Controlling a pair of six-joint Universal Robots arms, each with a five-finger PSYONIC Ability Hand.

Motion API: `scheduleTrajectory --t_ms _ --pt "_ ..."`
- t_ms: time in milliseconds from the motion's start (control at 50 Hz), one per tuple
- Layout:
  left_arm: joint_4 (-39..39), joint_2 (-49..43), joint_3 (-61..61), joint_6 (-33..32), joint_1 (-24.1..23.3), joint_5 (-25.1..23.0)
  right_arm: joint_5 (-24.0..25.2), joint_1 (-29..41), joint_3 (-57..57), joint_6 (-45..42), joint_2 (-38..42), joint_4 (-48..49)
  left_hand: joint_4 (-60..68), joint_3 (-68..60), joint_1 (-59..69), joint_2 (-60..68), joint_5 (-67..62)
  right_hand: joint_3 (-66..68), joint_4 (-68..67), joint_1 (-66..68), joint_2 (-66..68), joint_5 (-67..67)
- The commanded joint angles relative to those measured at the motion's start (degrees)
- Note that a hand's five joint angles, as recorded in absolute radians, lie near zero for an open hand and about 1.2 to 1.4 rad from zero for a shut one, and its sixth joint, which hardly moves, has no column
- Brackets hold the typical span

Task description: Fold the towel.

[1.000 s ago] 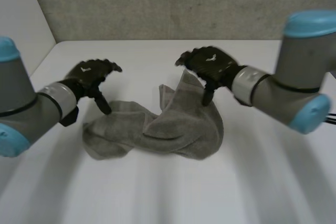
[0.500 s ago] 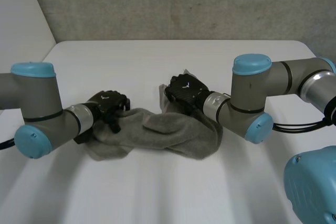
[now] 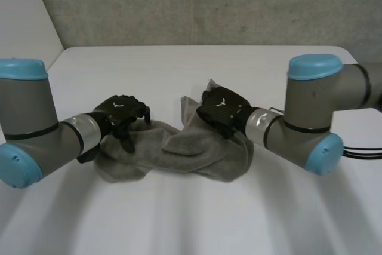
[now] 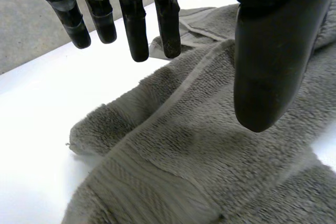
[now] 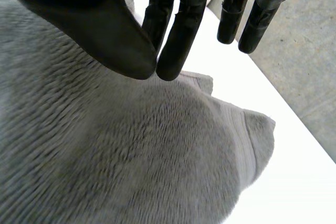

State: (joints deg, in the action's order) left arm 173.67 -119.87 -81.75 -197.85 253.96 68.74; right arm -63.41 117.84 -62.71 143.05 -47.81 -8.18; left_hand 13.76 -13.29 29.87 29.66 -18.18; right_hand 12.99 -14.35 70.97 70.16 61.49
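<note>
The towel (image 3: 179,147) lies in a grey, bunched-up heap in the middle of the white surface (image 3: 179,225). It is not flat, and no neat fold has been made in it yet.

My left hand (image 3: 119,111) is just over the towel's left end. Its fingers (image 4: 135,30) are straight and spread, well apart from the thumb, and they hold nothing. A thick edge of the towel runs right under them.

My right hand (image 3: 221,108) is down on the raised part of the towel on the other side, close to a corner that sticks up. I cannot tell if it has hold of the cloth or not.

I think a few things could go wrong here. The towel is lumpy, so a hand could grab two layers at once, and then it would not open out. A hand could also close on air and miss the edge. If only one hand gets hold and I pull, the whole heap may just slide along.
</note>
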Motion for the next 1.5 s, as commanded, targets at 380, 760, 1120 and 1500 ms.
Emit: scheduleTrajectory --t_ms 380,760,1120,1500 --pt "6.2 -4.3 1.3 -0.1 -0.3 0.8 -0.2 -0.3 17.3 6.2 11.0 -1.6 -3.8 3.3 -2.5 -2.3 0.8 -3.0 4.4 -51.8 -51.0 -52.3" --pt "3.0 -4.7 1.6 -0.2 -0.9 0.7 -0.3 -0.2 35.6 6.3 24.8 -11.0 -3.8 3.3 -1.2 -0.9 -0.5 -3.0 4.4 -36.2 -35.4 -36.7" --pt "2.9 -3.4 0.4 -0.2 -0.9 0.6 2.7 -4.4 5.0 5.8 0.6 -3.6 -3.8 3.3 -1.3 -1.1 -0.4 -3.0 4.4 9.0 9.8 8.5" --pt "3.3 -1.4 -2.0 -0.3 -2.2 0.6 2.8 -13.4 -23.2 -8.0 -15.2 -3.2 -3.8 3.3 -2.0 -1.8 0.3 -3.0 4.4 -39.6 -38.8 -40.1"
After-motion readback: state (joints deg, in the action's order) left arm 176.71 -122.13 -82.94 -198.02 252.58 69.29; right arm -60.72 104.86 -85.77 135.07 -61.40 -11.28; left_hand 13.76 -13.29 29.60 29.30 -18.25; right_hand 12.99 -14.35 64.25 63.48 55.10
